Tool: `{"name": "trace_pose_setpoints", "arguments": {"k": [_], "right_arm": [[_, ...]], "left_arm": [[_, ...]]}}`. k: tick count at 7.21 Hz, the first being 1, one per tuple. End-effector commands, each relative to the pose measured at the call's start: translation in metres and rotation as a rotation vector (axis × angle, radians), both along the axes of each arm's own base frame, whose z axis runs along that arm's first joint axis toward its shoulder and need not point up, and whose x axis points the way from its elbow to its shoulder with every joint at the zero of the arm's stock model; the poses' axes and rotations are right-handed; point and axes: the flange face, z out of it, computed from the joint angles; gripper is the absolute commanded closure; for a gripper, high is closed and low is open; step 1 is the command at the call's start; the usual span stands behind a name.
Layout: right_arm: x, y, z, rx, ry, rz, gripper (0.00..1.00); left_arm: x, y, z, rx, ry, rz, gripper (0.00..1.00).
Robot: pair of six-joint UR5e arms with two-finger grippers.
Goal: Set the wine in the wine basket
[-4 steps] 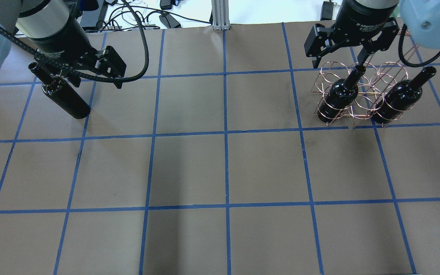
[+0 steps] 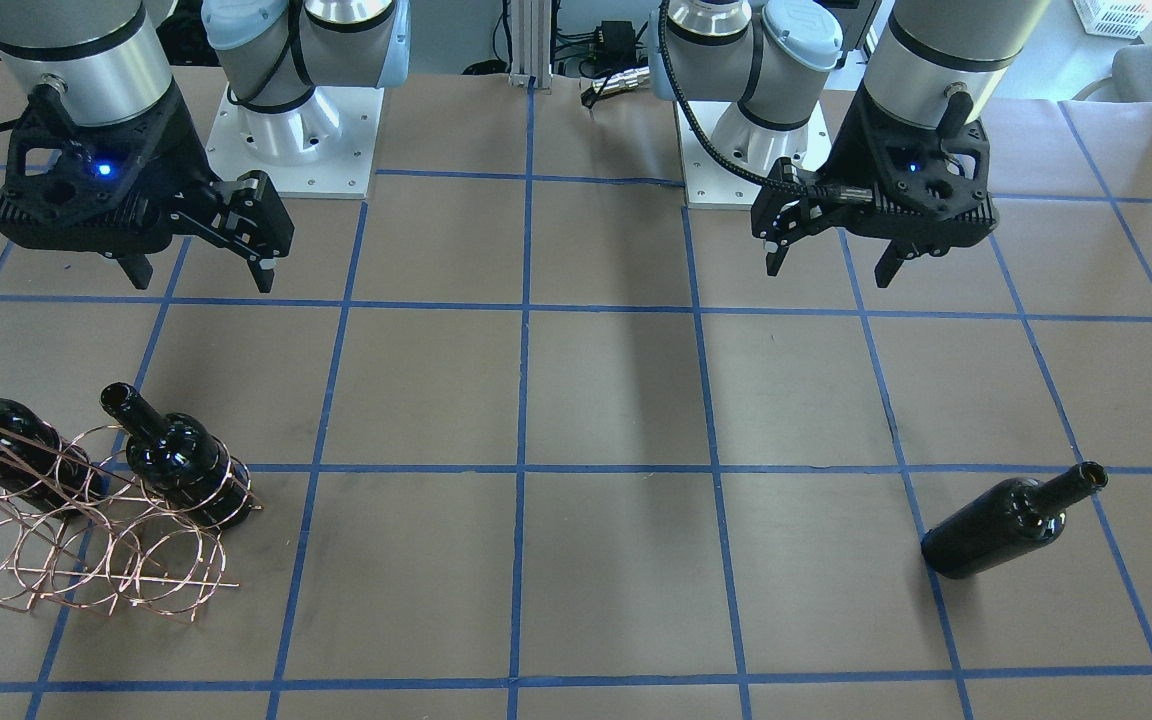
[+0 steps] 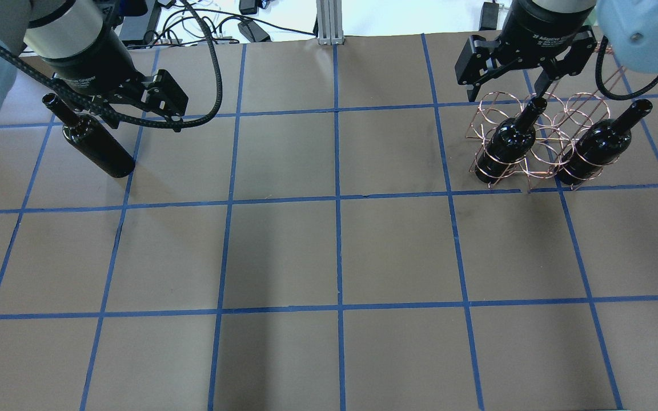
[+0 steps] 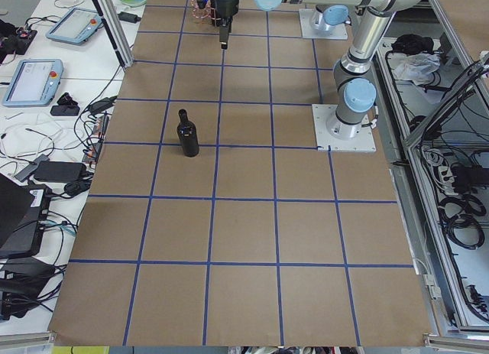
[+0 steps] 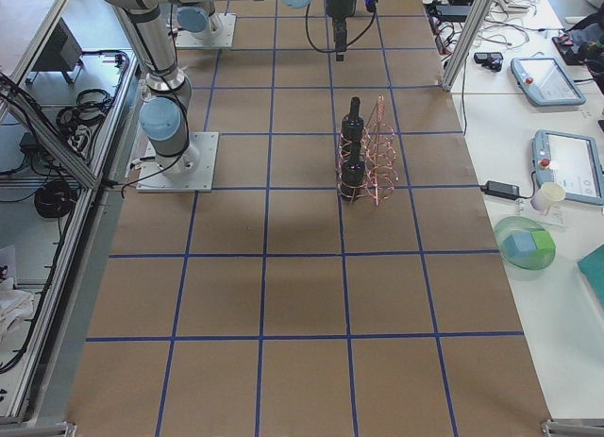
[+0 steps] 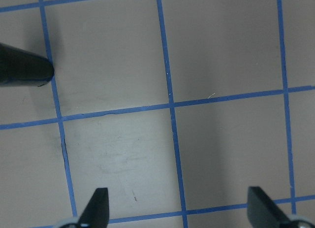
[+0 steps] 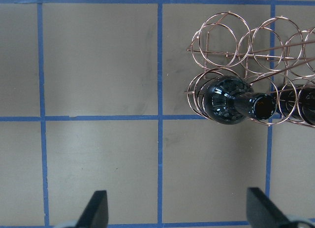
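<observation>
One wine bottle (image 3: 97,147) stands upright and alone on the table at the left; it also shows in the front view (image 2: 1006,520) and at the left edge of the left wrist view (image 6: 22,68). My left gripper (image 3: 137,117) is open and empty, raised above the table beside this bottle. The copper wine basket (image 3: 497,104) stands at the right and holds two more bottles (image 3: 509,142) (image 3: 597,145). My right gripper (image 3: 506,94) is open and empty, raised above the table at the basket's near side. The right wrist view shows the basket (image 7: 221,36) and its two bottles (image 7: 231,100) from above.
The table is brown paper with a grid of blue tape (image 3: 337,200). Cables and an aluminium post (image 3: 329,23) lie past the far edge. Both arm bases (image 2: 286,130) sit on the robot's side.
Neither gripper has moved. The three bottles and the basket have not moved.
</observation>
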Motion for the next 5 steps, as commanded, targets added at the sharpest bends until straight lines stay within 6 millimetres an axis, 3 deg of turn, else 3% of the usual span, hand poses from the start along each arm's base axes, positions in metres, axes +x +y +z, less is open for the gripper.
{"name": "trace_pose_setpoints", "arguments": {"k": [1,2,3,4,5], "right_arm": [[0.001,-0.001,0.0,-0.002,-0.01,-0.006,0.0],[0.0,0.0,0.0,-0.002,-0.001,-0.001,0.0],[0.0,0.0,0.0,-0.002,-0.004,-0.001,0.0],[0.0,0.0,0.0,-0.002,-0.002,-0.001,0.0],[0.0,0.0,0.0,-0.002,-0.002,-0.001,0.0]], "left_arm": [[0.012,-0.005,0.006,-0.049,-0.048,0.016,0.0],[0.017,-0.007,0.007,-0.053,-0.05,0.016,0.0],[0.053,-0.013,0.008,-0.061,-0.053,0.074,0.0],[0.113,-0.027,-0.002,-0.048,-0.05,0.168,0.0],[0.162,-0.03,-0.01,-0.029,-0.046,0.237,0.0]]}}
